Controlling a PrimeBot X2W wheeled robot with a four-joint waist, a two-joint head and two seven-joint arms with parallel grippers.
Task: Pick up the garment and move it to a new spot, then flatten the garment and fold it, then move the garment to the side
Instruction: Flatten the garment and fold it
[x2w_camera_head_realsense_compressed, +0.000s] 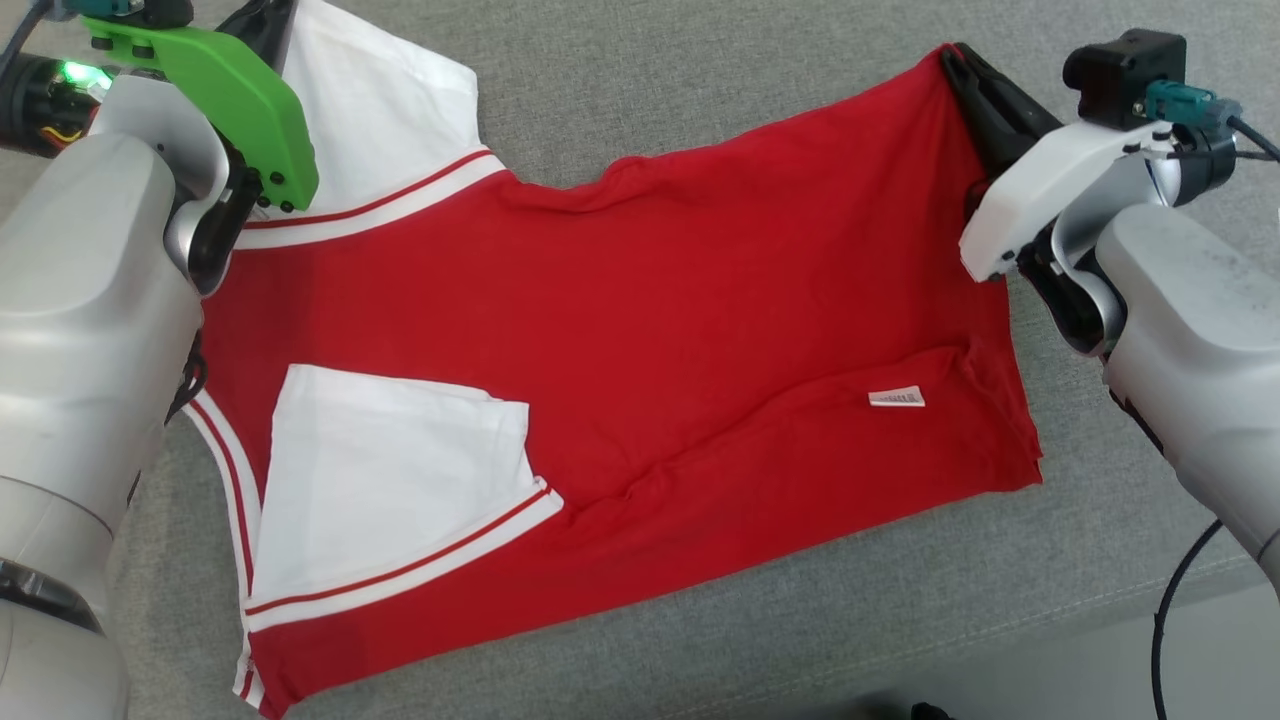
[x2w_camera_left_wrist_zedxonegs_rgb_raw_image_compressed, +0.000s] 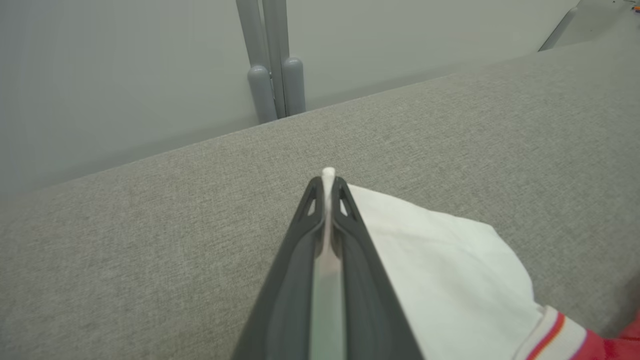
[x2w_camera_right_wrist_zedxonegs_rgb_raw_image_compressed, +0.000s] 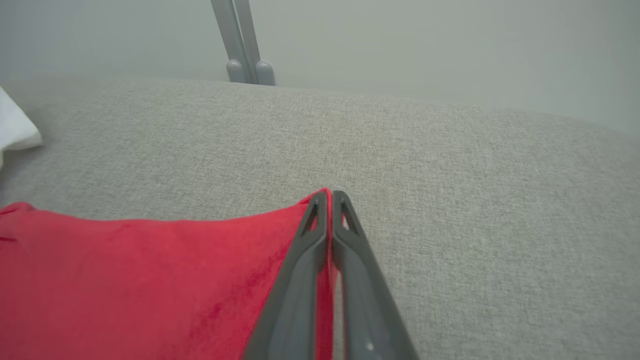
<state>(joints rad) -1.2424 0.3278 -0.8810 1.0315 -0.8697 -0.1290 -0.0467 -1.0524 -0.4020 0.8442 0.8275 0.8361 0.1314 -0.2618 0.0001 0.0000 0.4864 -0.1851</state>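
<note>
My left gripper (x2w_camera_left_wrist_zedxonegs_rgb_raw_image_compressed: 327, 190) is clamped on the white sleeve (x2w_camera_left_wrist_zedxonegs_rgb_raw_image_compressed: 440, 260) of the garment (x2w_camera_head_realsense_compressed: 640, 330), my right gripper (x2w_camera_right_wrist_zedxonegs_rgb_raw_image_compressed: 330, 200) on its red corner, cloth spread between them

Bright, soft, even light throughout; the garment (x2w_camera_head_realsense_compressed: 640, 330) throws only thin shadows along its folds, its white sleeves nearly washed out. A green lamp (x2w_camera_head_realsense_compressed: 75, 72) glows left of the garment. Wrist views bend wide (edges stretched); the wall (x2w_camera_left_wrist_zedxonegs_rgb_raw_image_compressed: 125, 75) beyond the garment is soft.
</note>
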